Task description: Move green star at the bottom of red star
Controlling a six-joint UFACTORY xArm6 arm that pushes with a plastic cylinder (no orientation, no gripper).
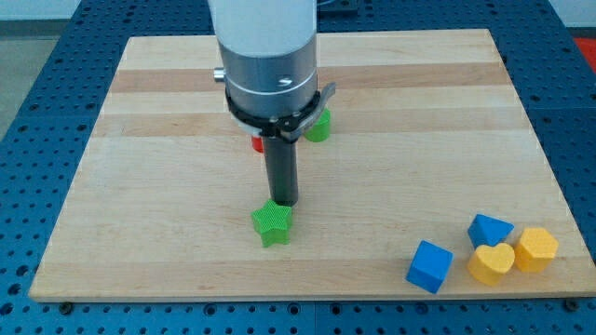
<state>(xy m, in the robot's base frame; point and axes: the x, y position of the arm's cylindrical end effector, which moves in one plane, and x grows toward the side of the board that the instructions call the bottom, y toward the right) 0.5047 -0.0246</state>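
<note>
The green star-shaped plastic block (272,223) lies on the pale wooden tabletop (168,186), touching my tip (284,202) just above it (a bare rod, no pincer). The red block (258,144), mostly hidden, sits further up.

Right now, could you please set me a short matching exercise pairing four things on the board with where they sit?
Things:
1. green star
2. my tip
3. blue cube
4. yellow heart

Places:
A. leftmost of the cluster at the view's bottom right
B. at the green star's upper edge
C. between a blue block and a yellow block
D. just below the rod's end, near the board's middle

Pairs: 1-D, 2-B, 3-A, 4-C
</note>
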